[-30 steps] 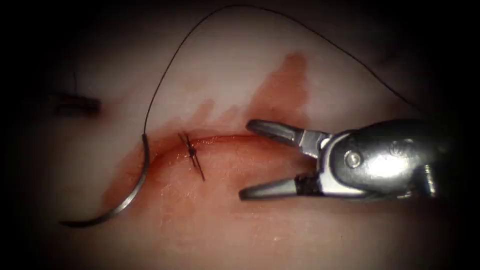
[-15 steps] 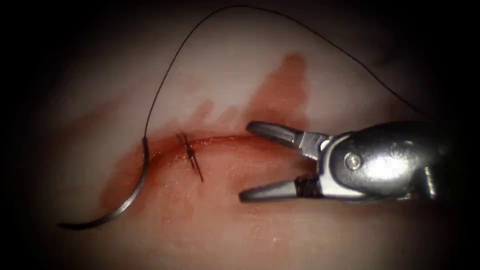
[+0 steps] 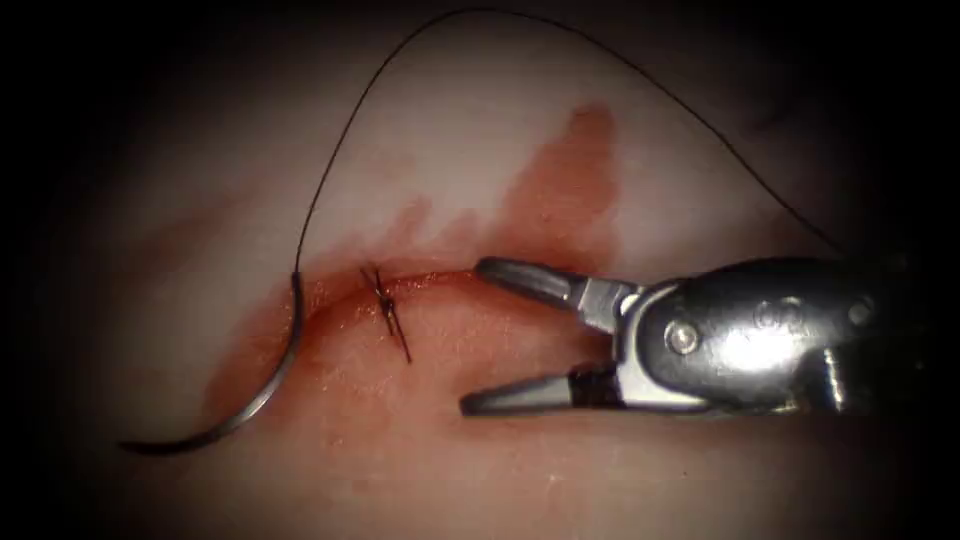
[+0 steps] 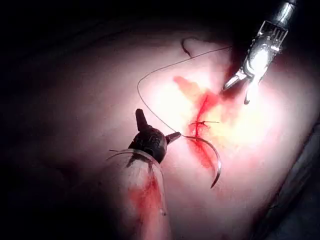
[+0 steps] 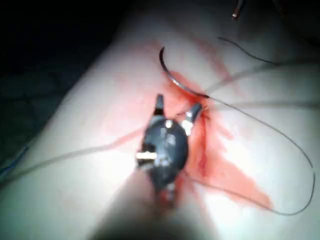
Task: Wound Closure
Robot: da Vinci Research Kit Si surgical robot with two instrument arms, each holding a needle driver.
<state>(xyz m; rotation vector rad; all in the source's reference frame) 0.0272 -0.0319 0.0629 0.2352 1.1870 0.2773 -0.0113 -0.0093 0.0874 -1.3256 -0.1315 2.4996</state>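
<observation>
Right tool (image 3: 475,335) at centre right, jaws spread, gripping nothing, beside knot (image 3: 386,312). Left tool (image 4: 155,132) spread, empty. Needle (image 3: 262,393) loose at lower left on tissue (image 3: 480,150), thread (image 3: 420,40) arching above, likely parked for pickup.

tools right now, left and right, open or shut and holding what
Left tool: fingers open, holding nothing.
Right tool: fingers open, holding nothing; the needle lies free on the tissue left of the cut.

Needle (image 3: 262,385) lies loose on the tissue (image 3: 480,480) at the cut's (image 3: 440,280) left end; right tool (image 3: 480,335) gapes right of the knot (image 3: 388,312).
</observation>
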